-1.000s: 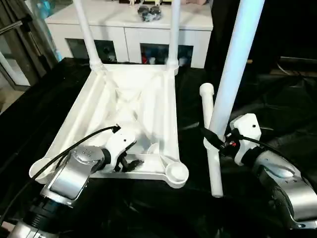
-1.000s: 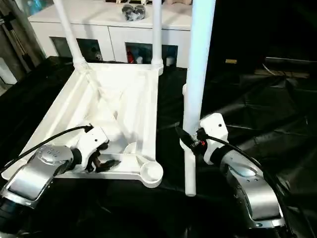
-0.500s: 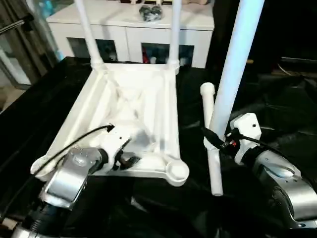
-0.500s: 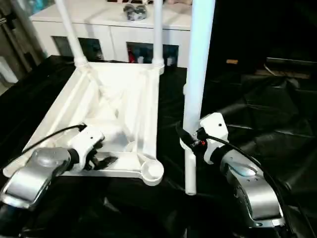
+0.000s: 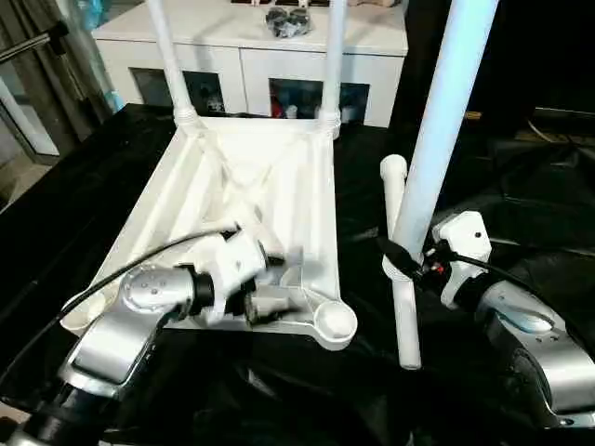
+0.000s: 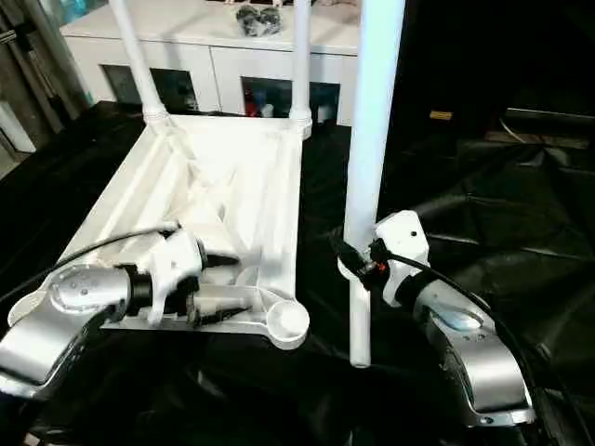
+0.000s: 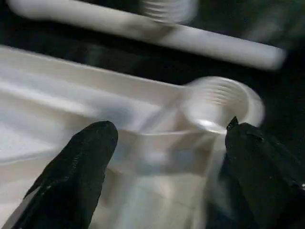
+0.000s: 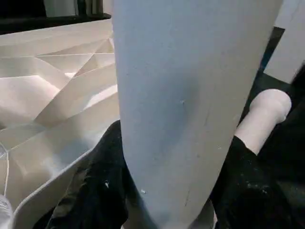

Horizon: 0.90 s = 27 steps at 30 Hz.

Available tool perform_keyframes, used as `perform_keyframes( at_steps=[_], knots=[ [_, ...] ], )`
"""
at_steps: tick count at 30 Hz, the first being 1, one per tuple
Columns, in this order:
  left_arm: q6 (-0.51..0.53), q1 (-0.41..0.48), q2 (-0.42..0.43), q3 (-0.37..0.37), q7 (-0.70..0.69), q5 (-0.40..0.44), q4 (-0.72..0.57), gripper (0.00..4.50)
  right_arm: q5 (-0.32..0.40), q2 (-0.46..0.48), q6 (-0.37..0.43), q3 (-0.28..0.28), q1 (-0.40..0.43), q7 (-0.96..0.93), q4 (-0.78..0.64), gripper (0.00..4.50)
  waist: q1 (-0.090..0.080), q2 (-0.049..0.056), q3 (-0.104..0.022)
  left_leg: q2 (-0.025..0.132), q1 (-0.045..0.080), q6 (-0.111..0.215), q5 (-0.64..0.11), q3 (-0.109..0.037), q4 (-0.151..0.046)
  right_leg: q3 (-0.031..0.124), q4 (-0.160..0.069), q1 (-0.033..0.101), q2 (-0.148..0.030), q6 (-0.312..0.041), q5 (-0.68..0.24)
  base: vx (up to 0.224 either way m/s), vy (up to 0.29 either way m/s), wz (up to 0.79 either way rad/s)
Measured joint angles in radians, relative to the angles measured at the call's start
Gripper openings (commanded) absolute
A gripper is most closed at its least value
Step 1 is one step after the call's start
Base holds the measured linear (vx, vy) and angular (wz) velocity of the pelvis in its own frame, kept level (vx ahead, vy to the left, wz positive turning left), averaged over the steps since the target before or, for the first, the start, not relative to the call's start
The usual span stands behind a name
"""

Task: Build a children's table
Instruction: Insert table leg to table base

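Now, what I see from my station:

Tabletop: the white tabletop (image 5: 251,200) lies upside down on the black sheet (image 5: 84,177), ribbed underside up, just in front of my arms.
Fitted legs: two white legs stand upright in the far corner sockets, one on the left (image 5: 167,56) and one on the right (image 5: 333,56).
Open socket: the near right corner socket (image 5: 333,322) is bare, its threaded cup facing up; I see it close in the left wrist view (image 7: 217,102).
Held leg: the right gripper (image 5: 402,262) is clamped around a third leg (image 5: 444,111), held nearly upright and well clear of the tabletop, to its right.
Spare leg: a fourth leg (image 5: 398,279) lies flat on the sheet, just right of the tabletop, partly behind the held leg.
Left gripper: my left gripper (image 5: 260,283) sits over the tabletop's near edge beside the open socket, its black fingers (image 7: 81,162) spread wide apart with nothing between them but the rim below.
Background: a white cabinet (image 5: 242,51) with glass doors stands beyond the far end.
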Motion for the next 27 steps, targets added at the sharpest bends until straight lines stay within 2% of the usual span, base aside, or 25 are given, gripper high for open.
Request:
perform_keyframes(
  at_steps=[4,6,9,14,19,27],
  knots=[
    [0.011,0.02,0.026,-0.044,-0.087,-0.02,0.007,3.77,0.0,0.0,0.0,0.0,0.0,0.0,0.0,1.9,0.001,0.001,0.001,0.0,0.003,0.0,0.0,0.0,0.0,0.0,0.001,0.0,0.0,0.0,0.0,0.0,0.0,0.0],
    [0.029,0.026,0.039,-0.053,-0.11,-0.035,0.003,3.47,0.0,-0.002,-0.002,0.0,0.0,0.0,0.0,1.9,0.001,0.002,0.001,0.0,0.003,-0.001,0.0,0.0,0.0,0.0,0.001,0.0,0.0,0.0,0.0,0.0,0.0,0.0],
    [0.03,0.028,0.04,-0.056,-0.108,-0.036,0.007,3.36,0.0,-0.005,-0.002,0.0,0.002,0.0,0.0,1.9,0.0,0.003,0.001,0.0,0.003,-0.001,0.0,0.0,0.0,0.0,0.001,0.0,0.0,0.0,0.0,0.0,0.0,0.0],
    [0.032,0.011,0.022,-0.046,-0.121,-0.063,0.054,2.84,0.0,-0.006,-0.003,0.0,0.002,0.0,0.0,1.9,0.0,0.003,0.001,0.0,0.003,-0.001,0.0,0.001,0.0,0.0,0.001,0.001,0.0,0.0,0.0,0.0,0.0,0.0],
    [0.003,-0.059,0.012,-0.052,-0.147,-0.056,0.195,2.38,0.0,-0.006,-0.004,0.001,0.002,0.002,0.0,1.9,0.002,0.004,0.0,0.0,0.003,-0.001,0.001,0.001,0.0,0.0,0.002,0.001,0.0,0.0,0.0,0.0,0.0,0.0],
    [-0.056,-0.127,0.004,-0.075,-0.159,-0.016,0.299,1.77,0.0,-0.006,-0.004,0.0,0.002,0.001,-0.001,1.9,0.001,0.006,0.0,0.0,0.003,-0.001,0.001,0.001,0.0,0.0,0.001,0.001,0.0,0.0,0.0,0.0,0.0,0.0]
  ],
)
